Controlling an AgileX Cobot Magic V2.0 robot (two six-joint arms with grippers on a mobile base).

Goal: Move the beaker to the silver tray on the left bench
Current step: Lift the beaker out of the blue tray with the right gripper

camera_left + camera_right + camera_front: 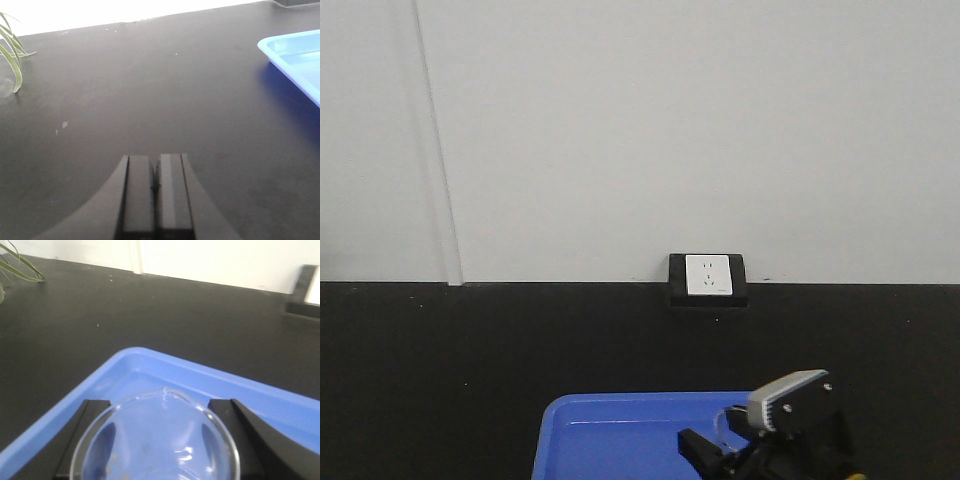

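Over blue tray (131,356) on black table (150,90), clear beaker (155,440) is gripped btw both fingers (90,420) of R claw (159,405), rim seen from above, lifted or resting can't be told, while L claw (156,162) is held shut & empty above table, w/ green leaves (17,82) at left-wrist view's far edge.

No lettering, label, brand, number or sign can be read in any of the three views. The white face of the wall socket (709,275) behind the bench is too small and blurred to show any marking.
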